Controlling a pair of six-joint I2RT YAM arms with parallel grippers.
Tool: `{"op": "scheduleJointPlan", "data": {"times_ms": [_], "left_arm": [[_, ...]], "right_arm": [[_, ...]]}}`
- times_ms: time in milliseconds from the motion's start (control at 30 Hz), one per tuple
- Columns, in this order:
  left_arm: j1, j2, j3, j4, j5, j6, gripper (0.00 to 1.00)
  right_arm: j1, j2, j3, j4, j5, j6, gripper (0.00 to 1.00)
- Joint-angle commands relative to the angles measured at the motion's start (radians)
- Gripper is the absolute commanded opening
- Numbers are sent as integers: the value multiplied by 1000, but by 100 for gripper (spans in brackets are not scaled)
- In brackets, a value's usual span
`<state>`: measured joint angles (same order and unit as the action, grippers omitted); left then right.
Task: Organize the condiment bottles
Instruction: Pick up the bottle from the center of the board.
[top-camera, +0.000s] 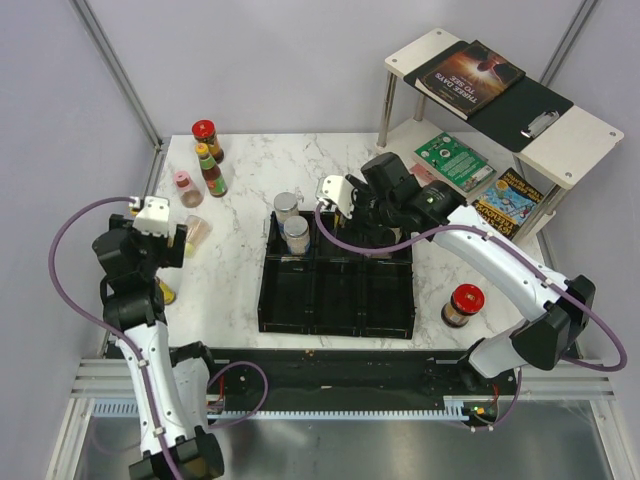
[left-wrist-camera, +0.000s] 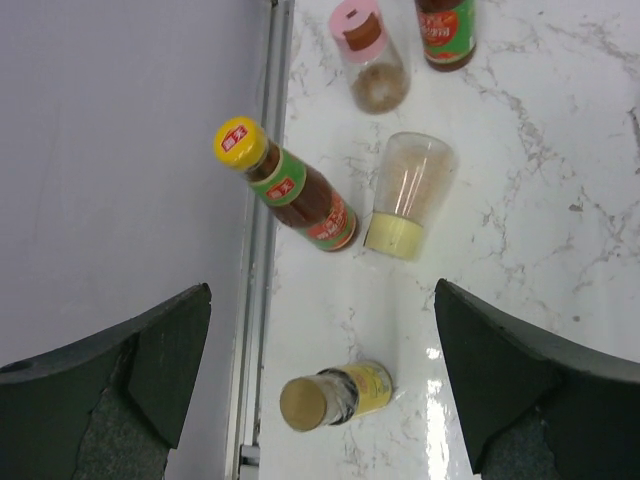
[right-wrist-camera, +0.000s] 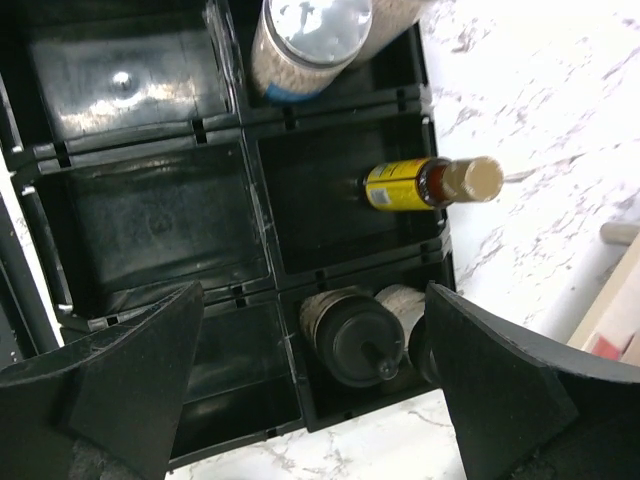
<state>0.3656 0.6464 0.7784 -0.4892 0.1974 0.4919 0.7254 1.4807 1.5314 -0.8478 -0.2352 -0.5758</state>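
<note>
Right pincer (right-wrist-camera: 315, 300) wide open, empty, over the black tray (right-wrist-camera: 255, 215). A slim dark bottle (right-wrist-camera: 420, 183) leans in a compartment at centre-right of frame, long axis near horizontal, cap pointing right, just above the pincer gap. Left pincer (left-wrist-camera: 322, 290) is also wide and empty; the yellow-capped sauce bottle (left-wrist-camera: 295, 195) is on the worktop (left-wrist-camera: 540, 200) above it, cap toward upper left.

A black compartmented tray (top-camera: 335, 300) sits on the marble surface (top-camera: 260, 165). Beyond its right corner, a white two-tier shelf (top-camera: 590, 135) holds books (top-camera: 470, 78).

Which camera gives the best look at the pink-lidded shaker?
Left wrist: the pink-lidded shaker is close, its brownish contents visible. Top external shows it small, near the table's left edge; right wrist misses it.
</note>
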Motion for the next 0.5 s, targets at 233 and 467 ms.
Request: {"op": "scheduleJointPlan", "data": {"times_ms": [233,467], "left_arm": [[429,39,25,-190,496,118,99],[539,74,-45,-215,583,198,99]], "right_arm": [[-30,-79,-40,-16,-4,8,98],[-34,-77,-42,-19,-7,17,98]]}}
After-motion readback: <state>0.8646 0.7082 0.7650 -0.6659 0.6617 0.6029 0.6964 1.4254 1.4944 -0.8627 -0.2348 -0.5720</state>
